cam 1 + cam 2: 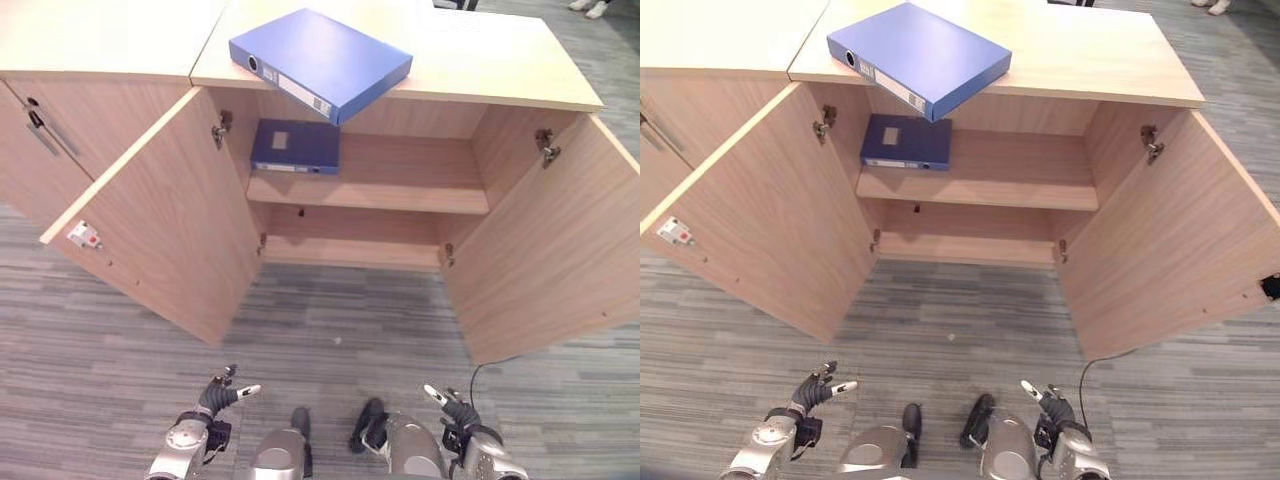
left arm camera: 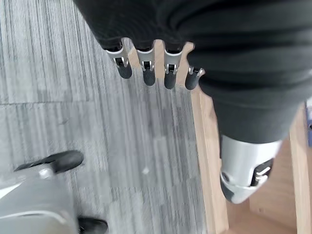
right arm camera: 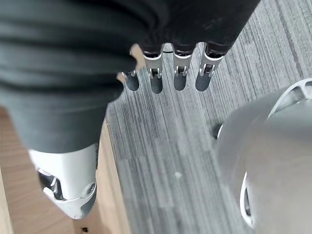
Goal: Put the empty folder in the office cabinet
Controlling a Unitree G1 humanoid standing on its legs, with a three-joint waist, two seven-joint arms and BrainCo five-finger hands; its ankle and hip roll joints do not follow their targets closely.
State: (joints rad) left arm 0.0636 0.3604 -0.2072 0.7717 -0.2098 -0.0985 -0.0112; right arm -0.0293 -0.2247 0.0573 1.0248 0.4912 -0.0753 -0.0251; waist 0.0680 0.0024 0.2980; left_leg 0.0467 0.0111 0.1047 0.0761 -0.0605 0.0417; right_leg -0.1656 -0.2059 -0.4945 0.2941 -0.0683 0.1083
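A blue box folder (image 1: 320,62) lies flat on top of the wooden cabinet (image 1: 480,75), one corner jutting past the front edge. Both cabinet doors stand wide open. On the upper shelf (image 1: 400,190) inside, at its left end, lies a second, darker blue folder (image 1: 295,147). My left hand (image 1: 222,393) hangs well above the floor at the lower left, far from the cabinet, fingers (image 2: 146,70) straight and holding nothing. My right hand (image 1: 455,408) hangs at the lower right, likewise open and empty, its fingers (image 3: 178,73) pointing at the floor.
The left door (image 1: 160,225) and right door (image 1: 560,250) swing out towards me and flank the grey striped carpet (image 1: 340,330) in front. The lower shelf (image 1: 350,250) holds nothing. A closed neighbouring cabinet (image 1: 50,130) adjoins on the left. A person's shoes (image 1: 590,8) show at the far right.
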